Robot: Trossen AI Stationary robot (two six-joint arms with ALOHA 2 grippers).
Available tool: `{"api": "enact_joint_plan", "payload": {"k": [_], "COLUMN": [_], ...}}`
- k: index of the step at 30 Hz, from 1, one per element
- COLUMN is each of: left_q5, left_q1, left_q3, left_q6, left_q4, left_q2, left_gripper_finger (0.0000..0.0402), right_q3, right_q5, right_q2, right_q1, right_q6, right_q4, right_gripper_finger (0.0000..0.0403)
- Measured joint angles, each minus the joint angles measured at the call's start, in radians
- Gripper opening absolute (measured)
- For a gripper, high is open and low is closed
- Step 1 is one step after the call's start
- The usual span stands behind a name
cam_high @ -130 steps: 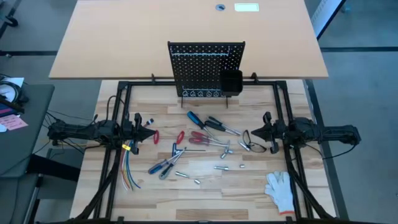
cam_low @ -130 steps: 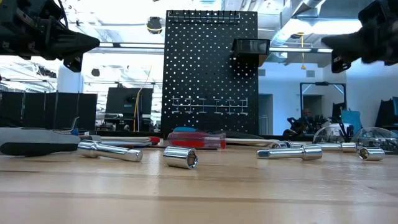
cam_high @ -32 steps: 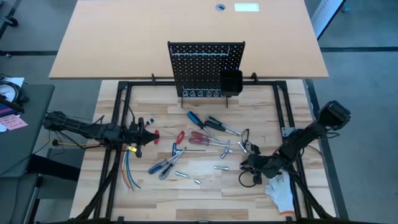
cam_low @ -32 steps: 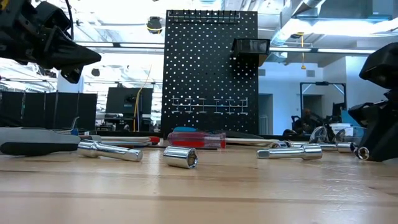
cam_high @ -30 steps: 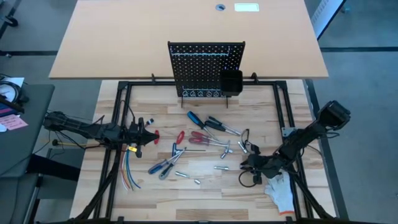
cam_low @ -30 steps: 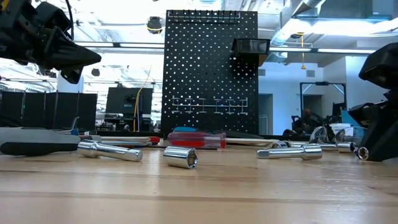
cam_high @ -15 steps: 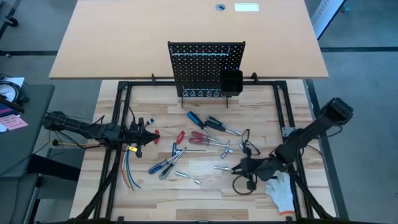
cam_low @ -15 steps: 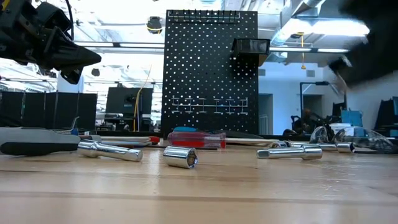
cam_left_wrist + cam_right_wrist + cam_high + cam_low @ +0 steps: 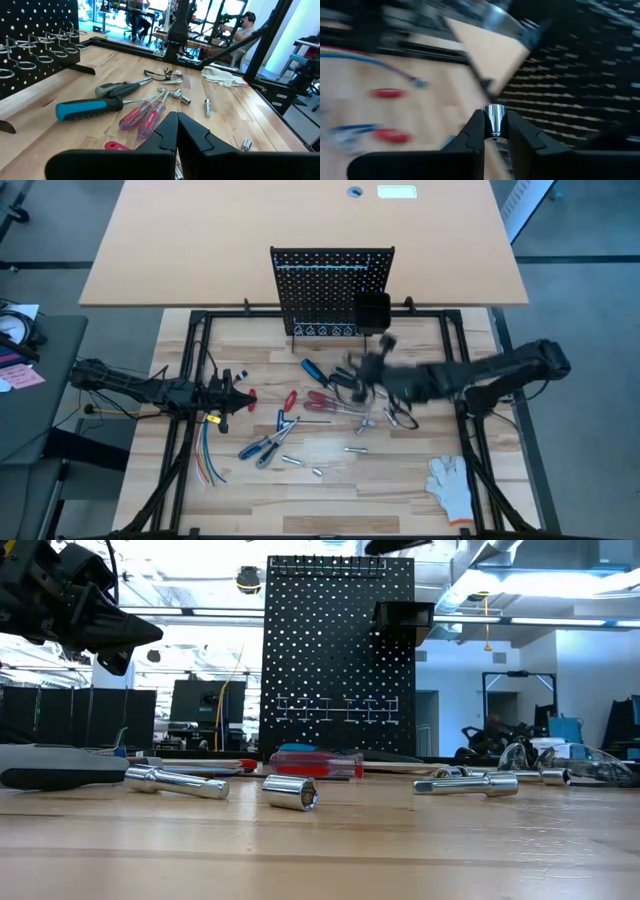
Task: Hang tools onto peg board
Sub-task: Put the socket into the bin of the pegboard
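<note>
Even, bright overhead light on the table [image 9: 300, 480]; glare from ceiling lamps in low view; right arm [image 9: 470, 375] motion-blurred; right wrist view smeared.

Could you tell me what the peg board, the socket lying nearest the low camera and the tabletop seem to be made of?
Peg board: looks like black-painted sheet metal, thin and flat with rows of punched holes.
Socket: apparently chromed steel; bright mirror-like shine and reflections.
Tabletop: wood, probably butcher-block; pale planks with visible grain and seams.
</note>
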Motion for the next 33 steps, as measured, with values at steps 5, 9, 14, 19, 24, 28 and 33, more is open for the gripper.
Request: {"api": "enact_joint_plan", "payload": {"k": [5,9,14,19,24,28,33], "left_q5": [0.000,0.000,0.000,0.000,0.000,0.000,0.000], "left_q1": [0.000,0.000,0.000,0.000,0.000,0.000,0.000], "left_q3": [0.000,0.000,0.000,0.000,0.000,0.000,0.000], "left_q6": [-0.003,-0.004,-0.008,-0.014,-0.015,-0.015,-0.019], "left_q4": [0.000,0.000,-0.001,0.000,0.000,0.000,0.000], "left_q2": [0.000,0.000,0.000,0.000,0.000,0.000,0.000], "left_gripper_finger": [0.0000,0.0000,0.0000,0.0000,0.0000,0.0000,0.0000], "right_q3": [0.145,0.194,0.194,0.194,0.194,0.194,0.194], "right_q5": [-0.007,-0.118,-0.244,-0.274,-0.372,-0.389,-0.391], "right_q2": [0.000,0.000,0.008,0.010,0.010,0.010,0.010], "right_q1": [-0.177,-0.278,-0.369,-0.417,-0.460,-0.485,-0.490], "right_q6": [0.083,0.149,0.196,0.215,0.241,0.245,0.245], "right_q4": [-0.254,-0.376,-0.430,-0.450,-0.482,-0.487,-0.486], "right_gripper_finger": [0.0054,0.0054,0.0054,0.0054,0.0054,0.0054,0.0066]}}
